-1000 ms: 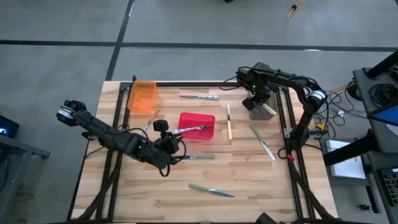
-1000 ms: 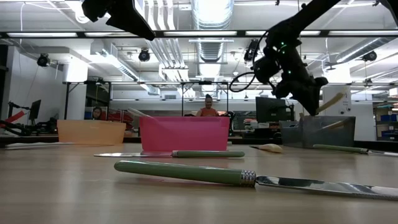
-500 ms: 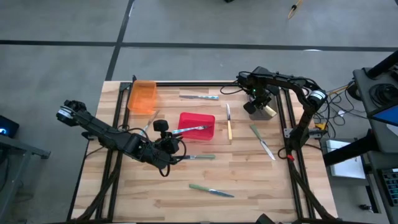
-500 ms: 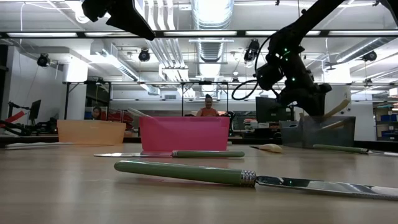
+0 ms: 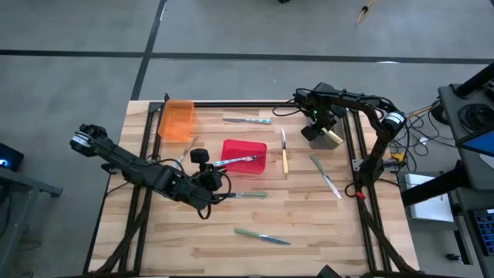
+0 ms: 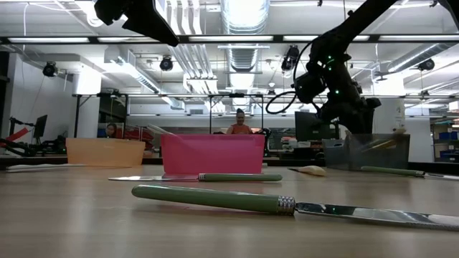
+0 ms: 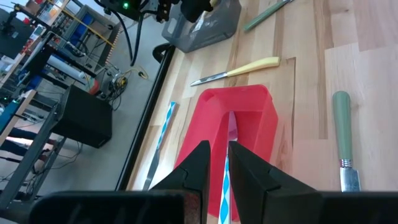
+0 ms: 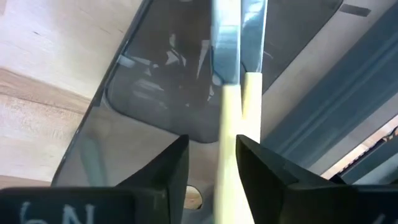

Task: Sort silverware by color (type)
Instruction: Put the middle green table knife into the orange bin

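From above, the left gripper (image 5: 210, 165) is closed on a blue-handled utensil (image 5: 235, 160), whose metal end reaches out ahead of it over the red bin (image 5: 258, 147). A green knife (image 5: 247, 194) lies just beside this gripper, and a second green knife (image 5: 262, 236) lies farther off towards the table's near edge. The right gripper (image 5: 318, 127) hangs directly over the grey bin (image 5: 333, 139), with a yellow knife (image 5: 284, 151) on the wood near it, towards the red bin. From table height, the right gripper (image 6: 353, 116) sits just above the grey bin (image 6: 337, 154), where a yellow handle (image 6: 391, 140) leans inside below it, and the second green knife (image 6: 215, 199) lies across the front. In the left wrist view, the fingers (image 7: 196, 163) are nearly closed, pinching the striped blue handle (image 7: 225, 186), with the red bin (image 7: 249, 99) just below and ahead, and the yellow knife (image 7: 239, 70) beyond it. In the right wrist view, the right gripper's fingers (image 8: 168, 165) are parted. A yellow handle (image 8: 229, 143) stands loose between them, and it and a second yellow handle (image 8: 252, 99) both point down into the grey bin (image 8: 155, 68) underneath.
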`<state>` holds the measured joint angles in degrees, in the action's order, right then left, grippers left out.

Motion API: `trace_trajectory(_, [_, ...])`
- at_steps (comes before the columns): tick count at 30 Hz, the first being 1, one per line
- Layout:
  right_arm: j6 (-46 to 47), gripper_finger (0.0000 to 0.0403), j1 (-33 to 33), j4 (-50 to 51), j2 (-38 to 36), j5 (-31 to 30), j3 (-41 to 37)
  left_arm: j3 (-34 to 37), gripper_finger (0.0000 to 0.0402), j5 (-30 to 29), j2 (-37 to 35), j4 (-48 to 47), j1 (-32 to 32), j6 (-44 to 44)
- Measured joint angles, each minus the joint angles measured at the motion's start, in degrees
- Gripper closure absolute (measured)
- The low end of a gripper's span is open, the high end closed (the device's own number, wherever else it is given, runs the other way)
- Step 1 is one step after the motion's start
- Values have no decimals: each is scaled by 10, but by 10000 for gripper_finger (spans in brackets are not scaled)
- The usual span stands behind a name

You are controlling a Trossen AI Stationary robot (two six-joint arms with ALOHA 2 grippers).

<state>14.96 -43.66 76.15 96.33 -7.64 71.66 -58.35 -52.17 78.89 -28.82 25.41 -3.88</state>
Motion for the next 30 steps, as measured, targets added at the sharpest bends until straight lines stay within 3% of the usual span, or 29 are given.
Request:
trace_trajectory(8, [25, 272, 6, 18, -34, 0, 17, 0, 363, 0, 0, 0, 0, 0])
trace_trajectory(13, [45, 276, 47, 9, -95, 1, 18, 0, 363, 0, 0, 0, 0, -15])
trace_trajectory(22, [90, 286, 201, -120, -255, 1, -28, 0, 363, 6, 0, -32, 0, -133])
trace_trajectory(30, [149, 289, 365, -281, -377, -35, -115, 0, 363, 104, 0, -168, -2, -342])
